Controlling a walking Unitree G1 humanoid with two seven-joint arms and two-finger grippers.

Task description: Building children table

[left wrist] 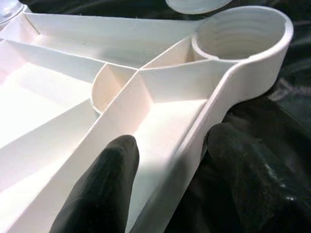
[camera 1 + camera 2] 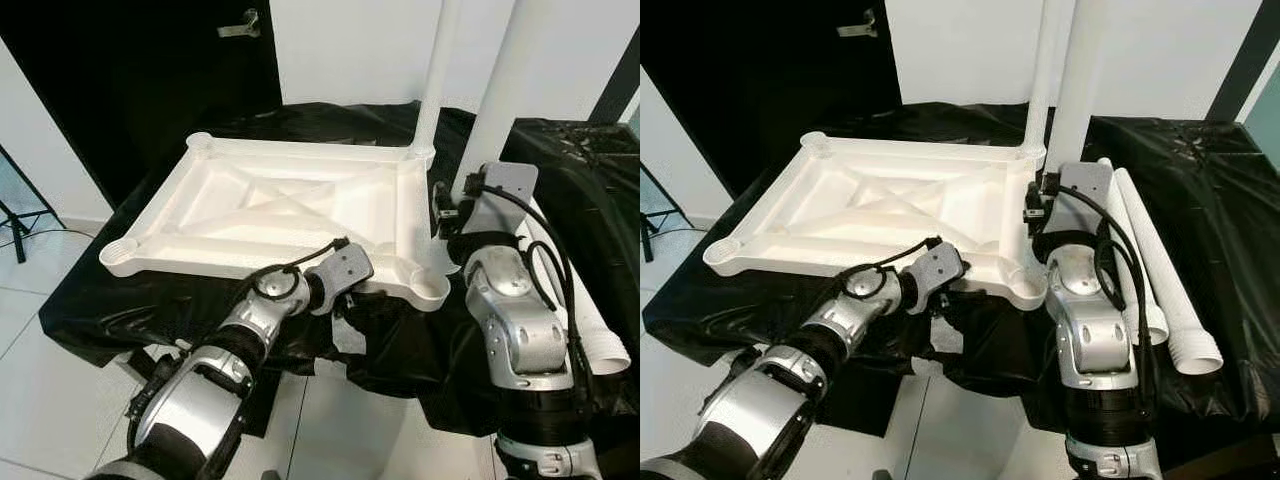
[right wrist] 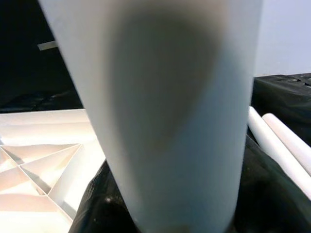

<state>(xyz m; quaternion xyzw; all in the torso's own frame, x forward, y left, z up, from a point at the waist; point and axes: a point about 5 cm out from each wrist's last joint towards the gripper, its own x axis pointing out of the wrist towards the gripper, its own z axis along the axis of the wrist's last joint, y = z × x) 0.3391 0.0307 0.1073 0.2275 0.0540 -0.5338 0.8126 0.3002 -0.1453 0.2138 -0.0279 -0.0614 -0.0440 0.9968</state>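
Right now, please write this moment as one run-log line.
stage: leg fitting | left gripper: open, straddling tabletop rim | right gripper: holding table leg upright | spare legs: lying on cloth

Crowded at our near right corner, open over the panel's middle

We see the upturned white tabletop [image 2: 270, 205] covering most of the black-draped surface [image 2: 100, 300]; its ribbed hollow lies open from above. One leg [image 2: 432, 80] stands upright in the far right socket, a second leg [image 2: 500, 90] rises just beside it, and two loose legs [image 2: 1160, 270] lie along the right, blocking that side.
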